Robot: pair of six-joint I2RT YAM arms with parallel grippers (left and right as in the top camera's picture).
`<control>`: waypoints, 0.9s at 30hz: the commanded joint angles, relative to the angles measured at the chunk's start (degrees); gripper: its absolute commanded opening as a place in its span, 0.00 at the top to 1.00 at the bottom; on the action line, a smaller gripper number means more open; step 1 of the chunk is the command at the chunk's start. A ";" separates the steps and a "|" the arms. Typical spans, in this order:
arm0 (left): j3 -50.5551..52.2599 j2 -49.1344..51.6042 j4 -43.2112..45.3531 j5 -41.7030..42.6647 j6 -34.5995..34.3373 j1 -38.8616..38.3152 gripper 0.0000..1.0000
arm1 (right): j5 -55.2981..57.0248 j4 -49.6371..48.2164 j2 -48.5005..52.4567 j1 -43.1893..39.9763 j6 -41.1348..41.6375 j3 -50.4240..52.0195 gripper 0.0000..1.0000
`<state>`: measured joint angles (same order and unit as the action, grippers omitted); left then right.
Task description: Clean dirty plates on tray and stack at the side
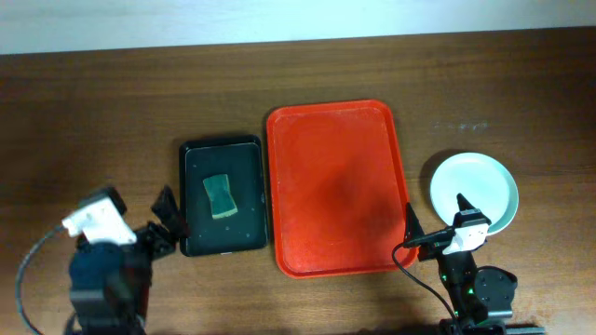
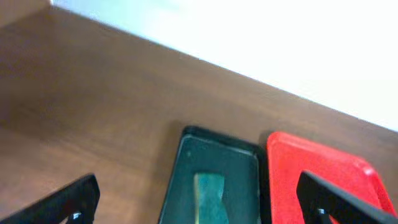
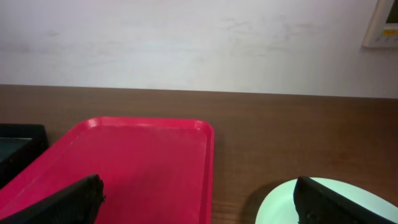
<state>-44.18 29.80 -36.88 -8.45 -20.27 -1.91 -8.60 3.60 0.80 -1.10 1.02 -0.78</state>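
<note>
The red tray [image 1: 335,191] lies at the table's centre with nothing on it; it also shows in the left wrist view [image 2: 323,165] and the right wrist view [image 3: 143,162]. A stack of plates [image 1: 480,186] with a pale mint top sits on the table right of the tray, and its edge shows in the right wrist view [image 3: 283,205]. I cannot tell how many plates are in the stack. My right gripper [image 1: 436,223] is open and empty, near the tray's front right corner and the stack. My left gripper [image 1: 166,219] is open and empty, left of the black tray.
A small black tray [image 1: 222,195] with a green sponge [image 1: 220,195] lies just left of the red tray; both show in the left wrist view, tray [image 2: 186,162] and sponge [image 2: 208,193]. A white wall runs behind the table's far edge.
</note>
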 commanded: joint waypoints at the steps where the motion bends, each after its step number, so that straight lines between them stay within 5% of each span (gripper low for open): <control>1: 9.86 -10.10 9.60 3.06 5.44 -0.33 0.01 | 0.24 0.09 -0.33 -0.37 -0.37 0.46 0.02; 9: 28.76 -29.07 22.80 5.33 7.08 -0.33 0.00 | 0.26 0.09 -0.33 -0.37 -0.37 0.46 0.02; 17: 43.87 -29.53 38.86 5.92 7.06 -0.55 0.01 | 0.24 0.07 -0.33 -0.37 -0.37 0.46 0.02; 27: 43.71 -29.53 32.52 5.05 7.10 -0.55 0.01 | 0.26 0.09 -0.33 -0.37 -0.37 0.46 0.02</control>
<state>-0.56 0.84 -3.57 -3.40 -14.26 -2.20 -8.62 3.60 0.80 -1.10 0.99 -0.78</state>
